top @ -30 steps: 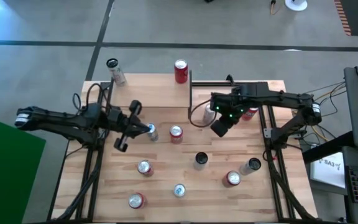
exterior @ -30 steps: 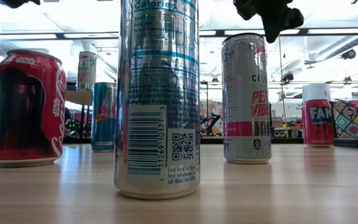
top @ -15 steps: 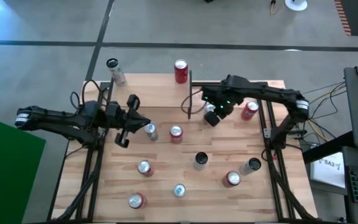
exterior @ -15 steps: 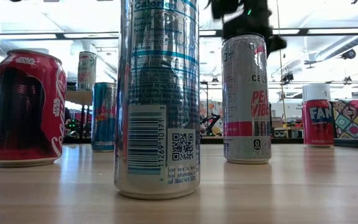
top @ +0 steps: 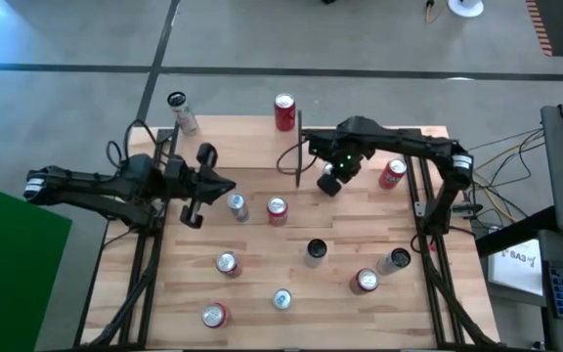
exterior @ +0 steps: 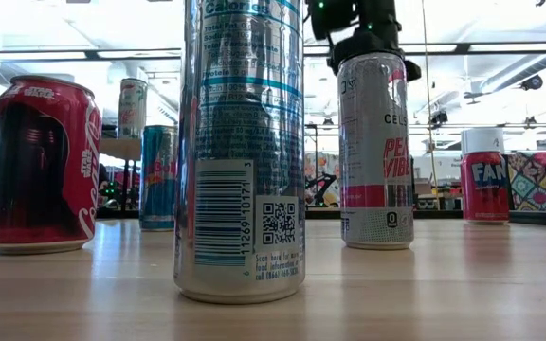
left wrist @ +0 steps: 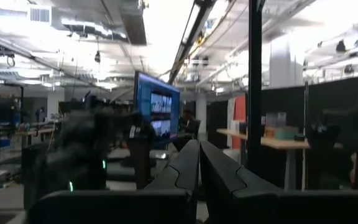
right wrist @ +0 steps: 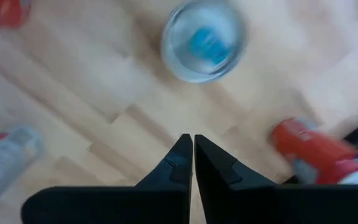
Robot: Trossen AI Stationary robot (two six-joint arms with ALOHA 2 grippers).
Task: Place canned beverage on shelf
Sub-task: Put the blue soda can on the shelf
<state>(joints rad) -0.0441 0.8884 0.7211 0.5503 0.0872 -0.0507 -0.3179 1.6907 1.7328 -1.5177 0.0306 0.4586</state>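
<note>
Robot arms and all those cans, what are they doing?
They're meant to put a drink can on the shelf, the little raised board at the back. Right now neither arm holds anything. The right gripper is shut and points down near the shelf, above a silver can with a blue tab. The left gripper is shut too, hanging over the table's left side. The other cans are standing around the table, waiting.

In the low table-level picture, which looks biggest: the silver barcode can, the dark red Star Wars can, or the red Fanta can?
1. Tall silver barcode can, though it stands nearest the camera.
2. Dark red Star Wars can.
3. Red Fanta can, far back, so its true size is unsure.
</note>
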